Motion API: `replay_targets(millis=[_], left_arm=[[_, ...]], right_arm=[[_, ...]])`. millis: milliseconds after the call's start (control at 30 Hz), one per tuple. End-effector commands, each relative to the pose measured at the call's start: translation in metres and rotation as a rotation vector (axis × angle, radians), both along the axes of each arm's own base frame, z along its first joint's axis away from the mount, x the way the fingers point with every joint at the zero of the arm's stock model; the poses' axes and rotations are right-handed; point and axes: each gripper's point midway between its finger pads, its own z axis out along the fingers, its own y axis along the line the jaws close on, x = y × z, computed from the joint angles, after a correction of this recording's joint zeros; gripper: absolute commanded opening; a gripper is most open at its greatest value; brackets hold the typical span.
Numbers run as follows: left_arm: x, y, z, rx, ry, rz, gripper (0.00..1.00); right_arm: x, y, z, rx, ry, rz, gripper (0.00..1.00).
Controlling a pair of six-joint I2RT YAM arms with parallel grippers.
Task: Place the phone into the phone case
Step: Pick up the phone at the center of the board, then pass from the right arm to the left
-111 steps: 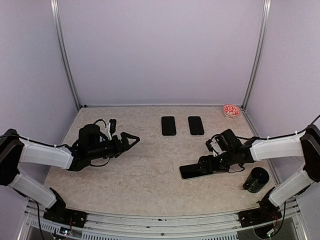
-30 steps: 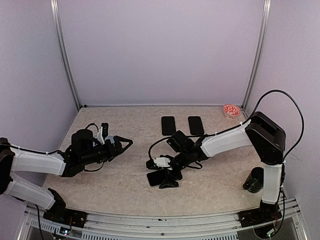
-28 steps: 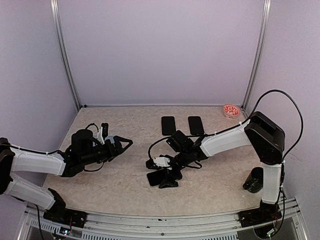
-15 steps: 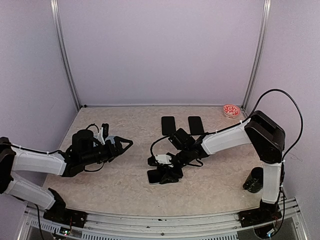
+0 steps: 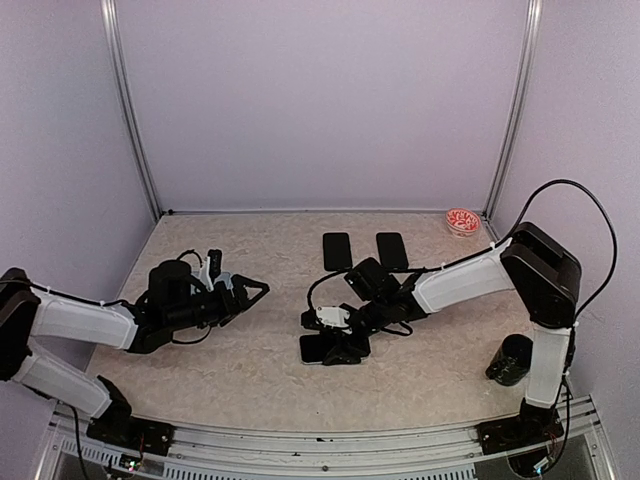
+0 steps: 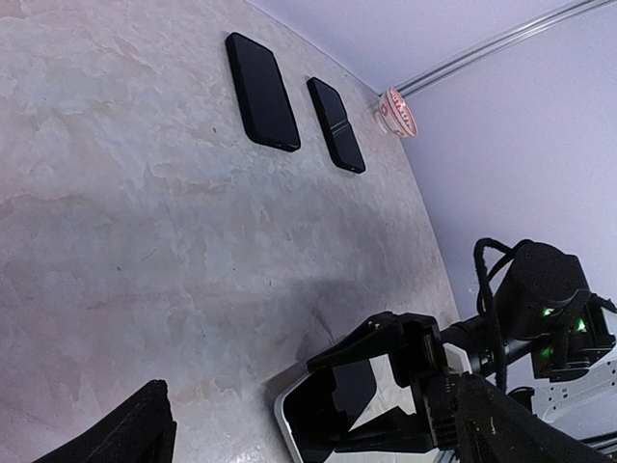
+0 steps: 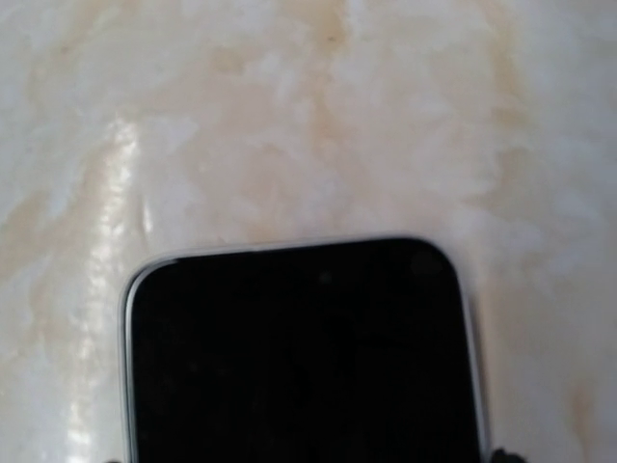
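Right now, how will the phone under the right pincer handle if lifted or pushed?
Likely stiff: the phone is a thin flat slab, so no sag. Probably slippery: glossy face, smooth rim, narrow edges for the right pincer. Lying flat on the table, it should slide, not tip or roll.

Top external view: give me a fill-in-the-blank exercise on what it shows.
The right gripper straddles the ___ on the table.
The left gripper is open and holds ___.
At the back lie ___ black slabs side by side.
The red-and-white dish sits in the far ___ corner.
Missing: phone, nothing, two, right.
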Motion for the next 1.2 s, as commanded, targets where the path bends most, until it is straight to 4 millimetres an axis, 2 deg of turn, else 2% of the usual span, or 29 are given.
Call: replay_targets(millis=[0,533,933,1167], left_arm=[[0.000,-0.016,0.008,-0.036,-0.022,-0.054,0.99],[-0.018,-0.082,-0.004,-0.064,0.006,-0.297,0.92],[-0.024,-0.103,-0.016,-0.083,0.057,-0.369,0.83],[-0.027,-0.111,-0.011,-0.108,0.056,-0.407,0.68]], right_arm=[[0.020,0.011,0.052,0.148,-0.120,-0.068,0.62],[0.024,0.013,0.095,0.291,-0.261,-0.168,0.62],[0.019,0.020,0.101,0.308,-0.339,-0.188,0.63],[0.017,0.024,0.107,0.320,-0.359,-0.187,0.63]])
